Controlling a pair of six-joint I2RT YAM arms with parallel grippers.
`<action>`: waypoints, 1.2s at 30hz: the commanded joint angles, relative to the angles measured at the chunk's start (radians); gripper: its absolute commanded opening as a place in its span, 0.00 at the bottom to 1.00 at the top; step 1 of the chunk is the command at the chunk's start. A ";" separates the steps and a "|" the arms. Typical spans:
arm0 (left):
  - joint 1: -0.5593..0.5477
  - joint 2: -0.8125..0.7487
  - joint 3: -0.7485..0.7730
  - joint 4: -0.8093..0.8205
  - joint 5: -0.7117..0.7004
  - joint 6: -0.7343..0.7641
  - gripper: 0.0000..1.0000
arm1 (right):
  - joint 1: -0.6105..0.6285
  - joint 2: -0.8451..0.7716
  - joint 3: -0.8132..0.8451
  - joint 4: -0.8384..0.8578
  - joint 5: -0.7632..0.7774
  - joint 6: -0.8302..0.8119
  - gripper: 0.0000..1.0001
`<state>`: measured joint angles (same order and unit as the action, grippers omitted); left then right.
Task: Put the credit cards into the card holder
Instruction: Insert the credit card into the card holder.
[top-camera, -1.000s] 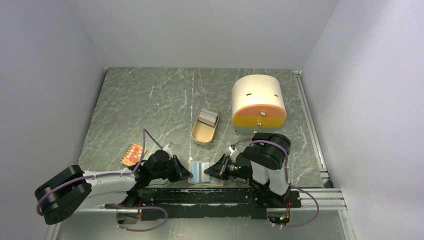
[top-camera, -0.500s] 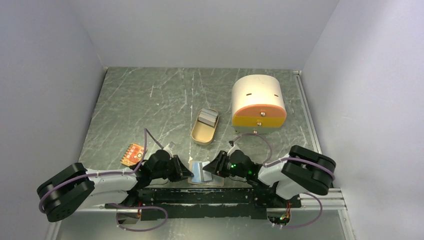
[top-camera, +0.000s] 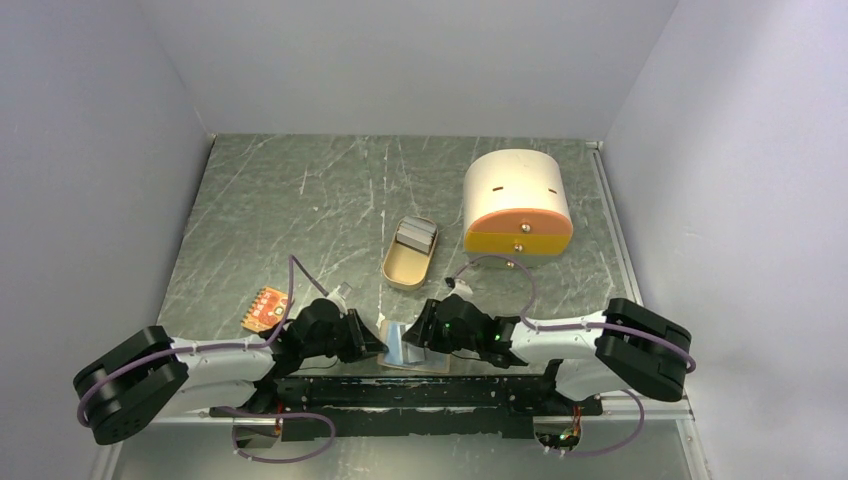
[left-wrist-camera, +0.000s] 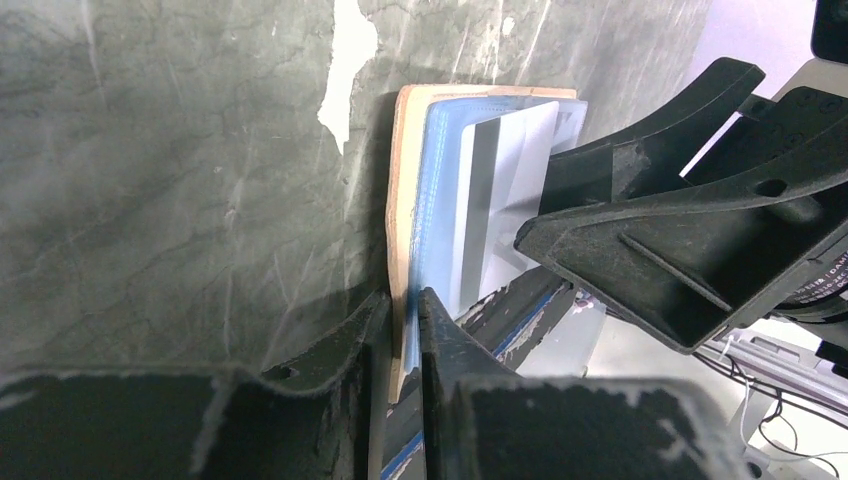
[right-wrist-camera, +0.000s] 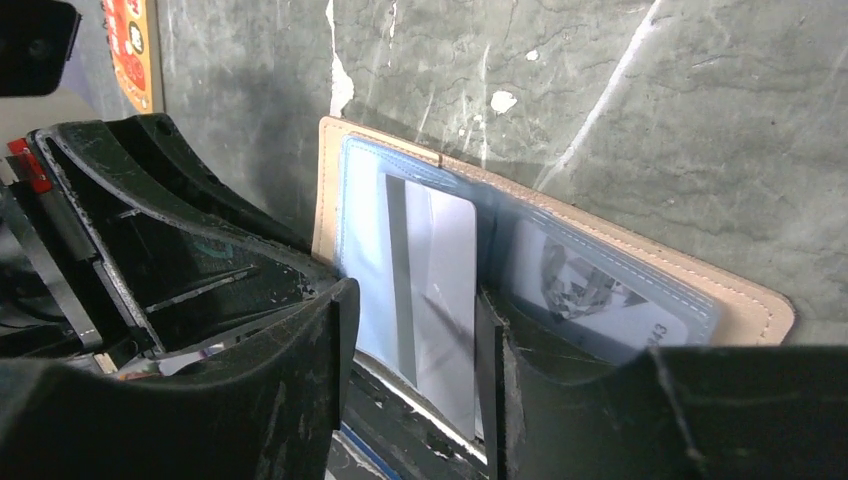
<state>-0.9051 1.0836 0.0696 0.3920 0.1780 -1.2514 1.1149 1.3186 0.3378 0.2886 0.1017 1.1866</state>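
Work sits at the near edge of the counter (top-camera: 300, 220), where the card holder (top-camera: 408, 352) lies spread open between the two arms; the left pincer (left-wrist-camera: 403, 300) is slightly open around the holder's tan edge and blue lining (left-wrist-camera: 428, 200), we judge to pin the flap so the pocket cannot slide or fold shut. The right pincer (right-wrist-camera: 415, 300) has its jaws set apart on either side of the whitish-grey striped card (right-wrist-camera: 430, 270); a sliver of lining shows between one finger and the card's edge, so we take this for guiding or nudging and not a firm grip. That card lies on the left leaf, partly over the lining; we cannot tell how deep it is in the pocket. A second, printed card (right-wrist-camera: 590, 285) already sits behind the clear window of the right leaf; so we judge the task near its end, with the striped card left to seat fully.
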 joint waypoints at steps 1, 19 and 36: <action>-0.003 -0.014 0.005 0.026 0.018 0.020 0.21 | 0.020 0.011 0.013 -0.220 0.048 -0.040 0.50; -0.003 0.012 -0.020 0.090 0.037 0.010 0.09 | 0.035 0.052 0.144 -0.369 0.026 -0.182 0.56; -0.003 -0.105 -0.025 -0.042 -0.026 0.001 0.09 | 0.058 0.100 0.299 -0.621 0.119 -0.250 0.61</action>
<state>-0.9058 1.0100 0.0570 0.3931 0.1856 -1.2469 1.1671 1.4040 0.6128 -0.1284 0.1364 0.9859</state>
